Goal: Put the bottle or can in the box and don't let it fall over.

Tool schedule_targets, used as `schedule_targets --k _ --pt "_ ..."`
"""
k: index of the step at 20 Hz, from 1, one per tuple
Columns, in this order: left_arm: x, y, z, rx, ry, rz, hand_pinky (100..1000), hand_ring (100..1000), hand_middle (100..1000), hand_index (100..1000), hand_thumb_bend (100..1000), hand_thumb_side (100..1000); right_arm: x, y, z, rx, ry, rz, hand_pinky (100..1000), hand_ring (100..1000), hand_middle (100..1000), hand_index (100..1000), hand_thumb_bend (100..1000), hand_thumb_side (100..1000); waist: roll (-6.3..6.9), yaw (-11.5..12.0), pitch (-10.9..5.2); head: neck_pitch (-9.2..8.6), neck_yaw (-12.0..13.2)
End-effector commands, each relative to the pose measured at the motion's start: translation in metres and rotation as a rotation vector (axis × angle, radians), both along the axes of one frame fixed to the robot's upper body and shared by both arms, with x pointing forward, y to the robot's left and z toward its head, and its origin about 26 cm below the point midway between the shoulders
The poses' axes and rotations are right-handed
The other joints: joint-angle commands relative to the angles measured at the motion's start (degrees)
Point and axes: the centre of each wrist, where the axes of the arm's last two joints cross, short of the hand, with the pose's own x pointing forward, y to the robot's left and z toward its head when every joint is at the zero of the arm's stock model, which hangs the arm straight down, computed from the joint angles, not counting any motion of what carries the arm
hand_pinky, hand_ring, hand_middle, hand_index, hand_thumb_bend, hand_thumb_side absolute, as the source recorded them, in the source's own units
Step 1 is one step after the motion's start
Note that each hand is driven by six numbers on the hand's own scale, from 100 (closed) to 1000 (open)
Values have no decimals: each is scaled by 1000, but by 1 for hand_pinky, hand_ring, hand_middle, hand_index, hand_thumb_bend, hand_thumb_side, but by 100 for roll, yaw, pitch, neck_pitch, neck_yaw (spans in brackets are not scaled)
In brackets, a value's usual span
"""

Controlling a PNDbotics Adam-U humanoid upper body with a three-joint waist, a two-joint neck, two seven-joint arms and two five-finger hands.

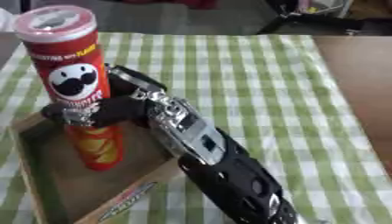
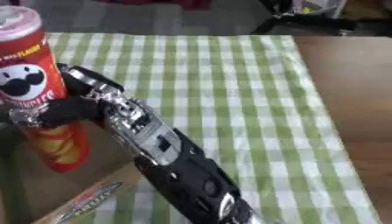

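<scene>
**Can's going into the box, still in my grip**

I'm holding the can (image 1: pixel 75 83) upright with the right hand (image 1: pixel 96 111), fingers (image 1: pixel 65 114) wrapped around its middle. It's inside the box (image 1: pixel 46 188); can't quite tell if it's fully seated on the box floor. The box is sitting on the checked cloth (image 1: pixel 253 87) covering the surface. Left hand isn't showing anywhere.

So I'm judging we're at the set-down step. Next move needs care: I'm thinking keep the grip and lower the hand through whatever gap may be left without tilting that tall can, since it'd tip easily.
</scene>
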Motion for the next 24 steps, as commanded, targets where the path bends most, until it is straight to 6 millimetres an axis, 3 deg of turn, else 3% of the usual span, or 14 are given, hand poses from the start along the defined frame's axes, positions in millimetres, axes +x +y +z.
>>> schedule_targets --k 1,5,8,12,14,15,21,24 --pt "-1 4 12 19 -39 17 863 868 749 771 516 684 2 7 -4 -7 -18 17 902 572 680 456 100 100 30 19 -65 -88 -46" --pt "-1 4 13 22 -39 16 863 868 749 771 516 684 8 6 -17 -43 -25 19 929 670 744 544 251 100 30 6 -67 -93 -51" --pt "-1 3 13 23 -39 15 863 868 748 771 516 683 11 6 -22 -90 -39 22 972 829 862 695 452 100 33 -10 -70 -84 -50" --pt "-1 4 13 25 -37 15 863 868 748 771 517 683 13 4 -22 -138 -86 25 1000 972 971 836 599 105 40 -34 -81 -70 -44" --pt "-1 4 13 27 -36 15 863 868 748 771 517 683 13 2 -19 -154 -119 23 1000 981 980 850 610 120 44 -43 -84 -73 -40" --pt "-1 4 12 27 -35 15 863 868 748 772 518 683 13 2 -17 -159 -137 21 1000 986 998 873 639 187 45 -48 -88 -72 -41" --pt "-1 4 12 28 -31 13 863 868 748 772 519 682 11 -4 -5 -187 -212 10 1000 1000 1000 932 713 355 46 -80 -105 -59 -37" --pt "-1 4 11 29 -28 13 864 867 748 773 520 681 10 -7 2 -196 -240 7 1000 1000 1000 950 716 382 48 -95 -112 -52 -31"
